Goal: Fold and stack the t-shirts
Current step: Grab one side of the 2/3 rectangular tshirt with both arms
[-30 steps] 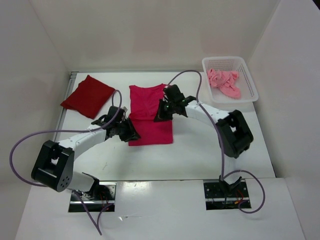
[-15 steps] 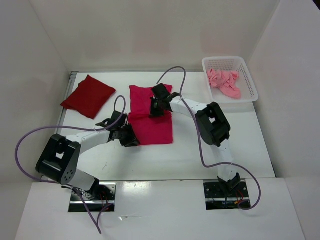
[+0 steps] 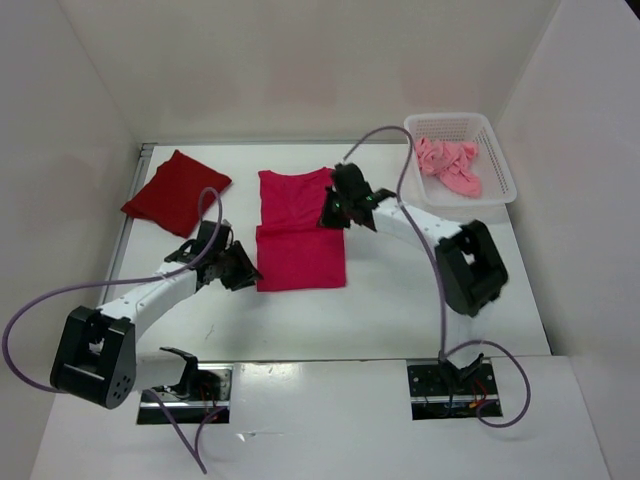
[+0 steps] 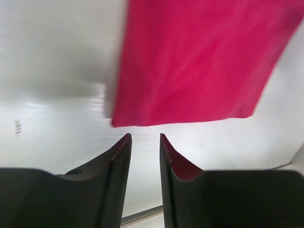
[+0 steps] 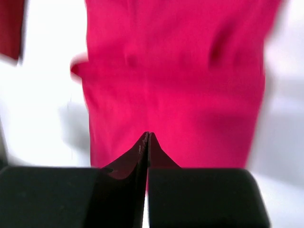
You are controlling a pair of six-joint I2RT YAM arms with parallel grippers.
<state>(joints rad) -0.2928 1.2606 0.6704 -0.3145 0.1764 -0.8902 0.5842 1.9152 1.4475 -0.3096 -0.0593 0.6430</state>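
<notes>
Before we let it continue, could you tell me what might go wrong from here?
The left arm's cable loops right beside the folded dark red shirt and might drag it. The right end effector is shut over the magenta shirt; if it touches down, sideways motion could rumple the fold.

I see a white plastic mesh basket (image 3: 450, 118) at the upper right of the frame, resting on the flat white desk (image 3: 390, 300).
</notes>
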